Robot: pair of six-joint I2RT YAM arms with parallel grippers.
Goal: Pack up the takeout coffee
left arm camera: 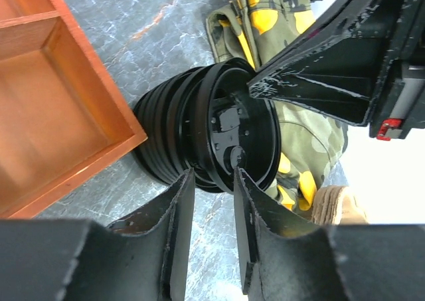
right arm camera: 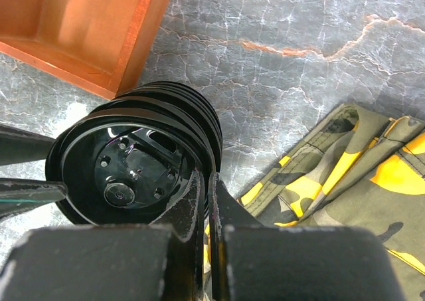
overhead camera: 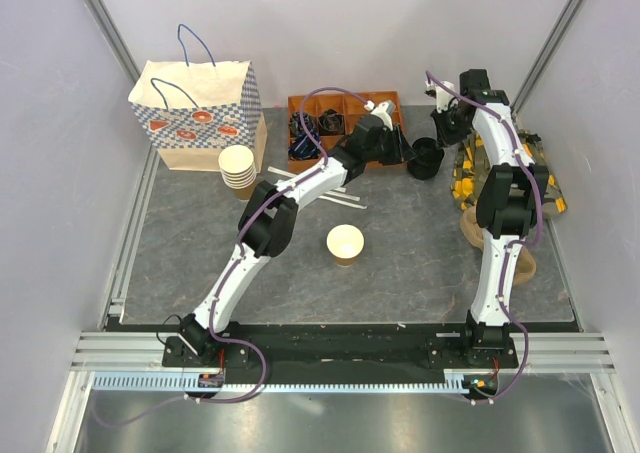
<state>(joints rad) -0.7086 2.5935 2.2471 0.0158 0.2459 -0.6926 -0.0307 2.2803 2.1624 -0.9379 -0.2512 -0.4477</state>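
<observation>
Lid-fetching step. The tan paper cup (overhead camera: 345, 243) stands lidless in the middle of the grey tabletop (overhead camera: 420, 263). Toward the far right corner, the left gripper (left arm camera: 212, 171) holds narrow-gapped jaws astride the top rim of the upright stack of black plastic lids (left arm camera: 156, 128). The right gripper (right arm camera: 206, 178), jaws shut, touches the stack. The next move calls for pinching one lid and peeling it free.

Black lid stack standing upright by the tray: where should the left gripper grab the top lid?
The stack stands upright with the top lid facing up, so its whole inner face is exposed. Pinch the rim, coming in from the side, one finger inside the lip, one outside. The left gripper is lined up there.
</observation>
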